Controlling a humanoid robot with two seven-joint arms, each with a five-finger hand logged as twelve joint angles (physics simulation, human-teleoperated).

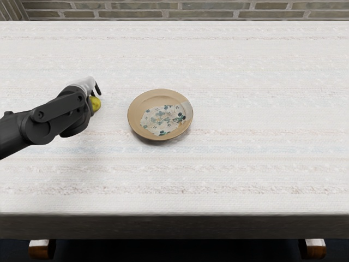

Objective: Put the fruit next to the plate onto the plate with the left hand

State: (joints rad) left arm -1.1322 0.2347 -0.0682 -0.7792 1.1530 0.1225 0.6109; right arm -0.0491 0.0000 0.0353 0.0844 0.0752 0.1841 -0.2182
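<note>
A small yellow-green fruit (96, 103) lies on the white table, left of the plate (138, 106). The plate is tan with a blue floral centre and nothing lies on it. My left hand (90, 91) comes in from the left edge on a dark arm and sits right over the fruit, covering most of it. Only the fruit's right side shows past the hand. Whether the hand grips the fruit is hidden by the wrist and palm. The right arm is out of sight.
The white textured tablecloth (245, 82) spreads wide on all sides of the plate. A brick wall (174, 8) runs along the far edge. The table's near edge (174, 224) crosses the bottom.
</note>
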